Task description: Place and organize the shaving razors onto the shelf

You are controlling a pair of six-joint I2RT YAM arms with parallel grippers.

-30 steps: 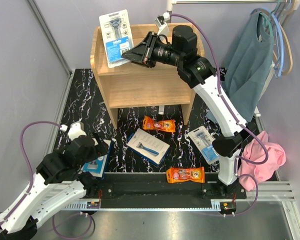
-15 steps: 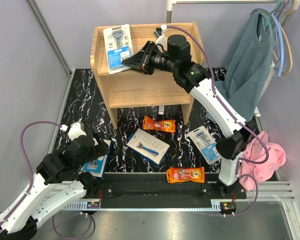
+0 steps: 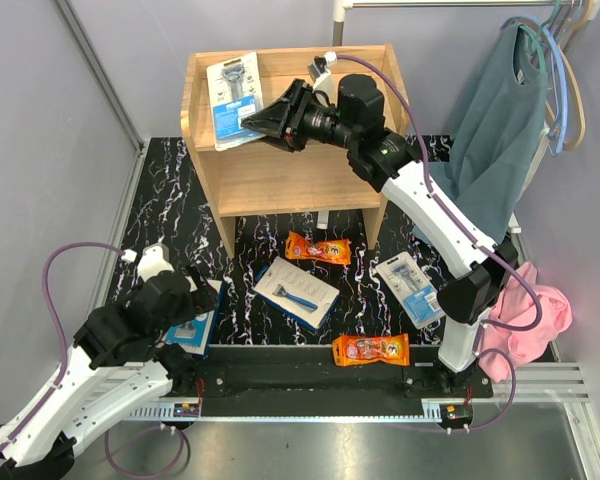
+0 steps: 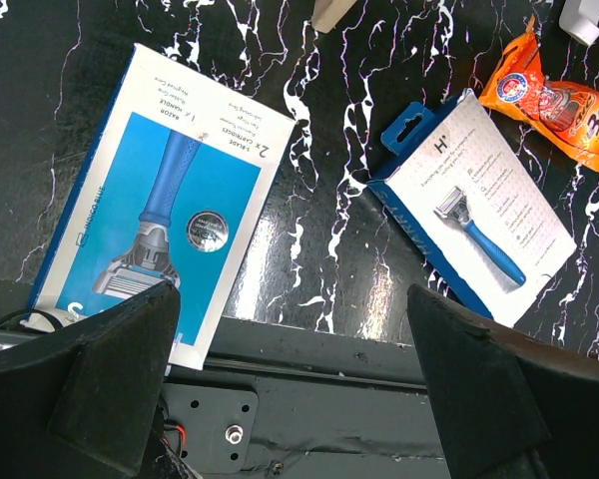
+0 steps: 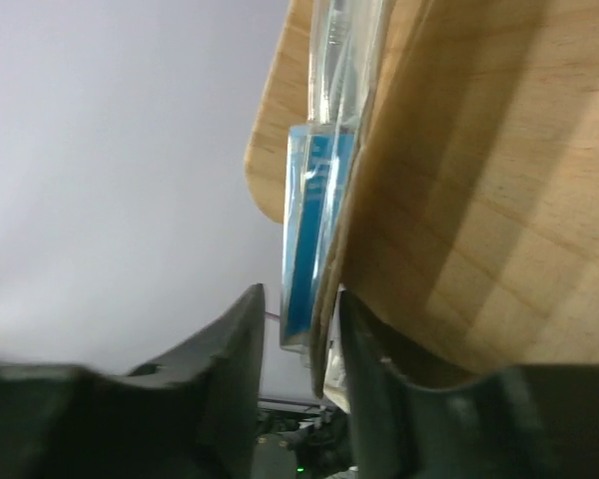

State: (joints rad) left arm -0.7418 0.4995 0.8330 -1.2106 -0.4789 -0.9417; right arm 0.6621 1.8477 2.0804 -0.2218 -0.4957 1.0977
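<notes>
Since one second ago the right gripper (image 3: 262, 120) has carried the blister pack (image 3: 233, 100) down from above the back rim to the top tier of the shelf (image 3: 192, 95), at its far left corner. The left arm has not moved.

Right gripper: in the right wrist view the pack is seen edge-on between the fingers (image 5: 235, 349), close against the wood. A strip of background shows between one finger and the pack, so the jaws are parted and not clenched on it. Contact on the other side is hard to make out. Whether the pack lies fully flat cannot be told.

Left gripper (image 4: 292, 299): jaws spread wide, nothing between them, hovering at the near left over the black marbled table (image 3: 170, 200).

Items on the table:
- first flat box (image 4: 160, 200), near left, partly hidden by the left arm in the top view; its near corner is cut off by a finger in the left wrist view
- second flat box (image 3: 297, 292), centre
- first orange packet (image 3: 318, 248), just near of the shelf
- second orange packet (image 3: 371, 349), near edge
- second blister pack (image 3: 410, 288), right, partly overlapped by the right arm

The shelf's lower tier is mostly in view on the near side of the top board
</notes>
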